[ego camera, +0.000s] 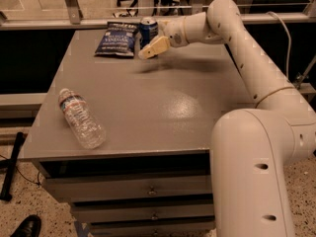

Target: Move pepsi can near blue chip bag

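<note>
The pepsi can [148, 27], dark blue with a silver top, stands upright at the table's far edge. It is right beside the right edge of the blue chip bag [116, 38], which lies flat with white lettering. My gripper [151, 47] reaches in from the right and sits at the can's lower front, partly covering its base. I cannot tell whether it touches the can.
A clear plastic water bottle [81, 118] lies on its side near the front left of the grey table [163, 112]. My arm [247, 48] arches over the table's right side. Drawers sit below the front edge. A railing runs behind the table.
</note>
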Controlling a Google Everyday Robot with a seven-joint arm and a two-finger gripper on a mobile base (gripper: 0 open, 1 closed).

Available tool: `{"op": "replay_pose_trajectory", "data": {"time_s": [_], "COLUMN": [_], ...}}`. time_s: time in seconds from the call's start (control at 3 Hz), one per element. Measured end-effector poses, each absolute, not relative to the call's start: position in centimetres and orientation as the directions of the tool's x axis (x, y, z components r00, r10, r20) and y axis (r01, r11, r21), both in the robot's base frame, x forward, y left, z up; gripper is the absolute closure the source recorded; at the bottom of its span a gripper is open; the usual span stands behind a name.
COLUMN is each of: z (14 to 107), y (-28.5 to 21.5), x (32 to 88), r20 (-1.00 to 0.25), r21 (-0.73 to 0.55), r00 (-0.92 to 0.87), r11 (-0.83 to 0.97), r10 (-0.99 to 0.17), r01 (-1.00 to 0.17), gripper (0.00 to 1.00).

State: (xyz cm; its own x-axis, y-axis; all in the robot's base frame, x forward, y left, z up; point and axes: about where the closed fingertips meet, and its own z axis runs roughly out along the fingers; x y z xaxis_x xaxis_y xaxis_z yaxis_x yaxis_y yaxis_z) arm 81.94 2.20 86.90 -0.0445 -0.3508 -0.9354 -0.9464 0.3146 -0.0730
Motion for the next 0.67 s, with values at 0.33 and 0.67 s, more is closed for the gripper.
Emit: {"op": "replay_pose_trajectory", "data": {"time_s": [0.33,0.67], "z": [87.9,91.1], "y": [-1.6,-8.0], "x": [81.4,79.7], "r20": [-0.933,-0.928], "r21": [-0.08,-0.145], "r00": [-0.063,-0.052], "r11": [0.374,0.486], "r10": [-0.353,-0.369], "r01": [-0.924,-0.862], "gripper": [0.0,0.0]}}
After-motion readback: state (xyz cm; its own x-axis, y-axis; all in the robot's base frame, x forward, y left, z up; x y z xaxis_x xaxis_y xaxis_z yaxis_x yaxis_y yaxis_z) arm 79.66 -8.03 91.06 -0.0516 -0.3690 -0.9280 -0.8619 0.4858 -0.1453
